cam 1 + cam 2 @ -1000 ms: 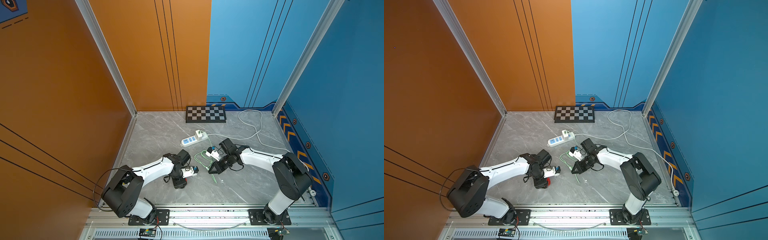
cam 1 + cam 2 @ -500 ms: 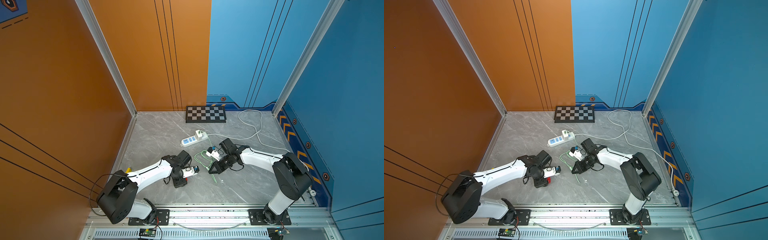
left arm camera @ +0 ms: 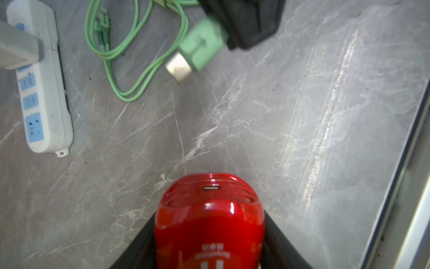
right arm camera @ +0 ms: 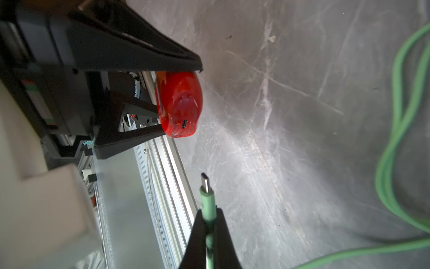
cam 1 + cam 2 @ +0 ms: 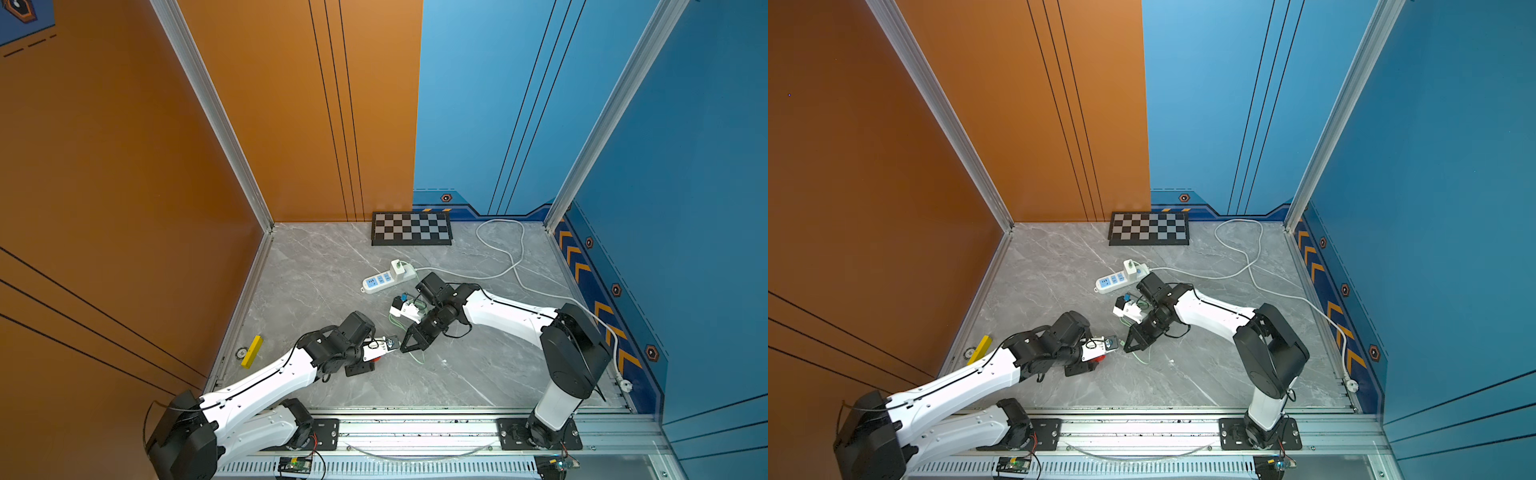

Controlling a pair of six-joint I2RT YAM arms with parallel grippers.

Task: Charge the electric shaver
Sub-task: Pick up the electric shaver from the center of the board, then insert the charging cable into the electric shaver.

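Mating the plug to the port looks to be the step in hand. The left gripper [image 4: 181, 100] has its jaws part-spread and clamped across the electric shaver [image 3: 209, 221]. This glossy red body sits near the front middle of the table [image 5: 478, 374], at about 6 o'clock from the power strip [image 5: 386, 279] in a top view. Its charging port [image 3: 211, 187] faces outward. The right gripper [image 4: 208, 217] has its jaws pressed together on the green plug [image 4: 206, 193], whose metal tip sticks out past the fingertips. It hovers near the shaver at roughly 2 o'clock, apart from it. The green cable [image 3: 109, 53] lies in loose loops behind. To do this well, I would first turn the tip's flat side to match the slot's long axis, since the right wrist view suggests tip and port are offset and not yet on one line. Then I would advance straight and slowly along that axis while the left arm holds the shaver rigid. A skewed push could skid off the glossy shell or twist the plug in its pinch.
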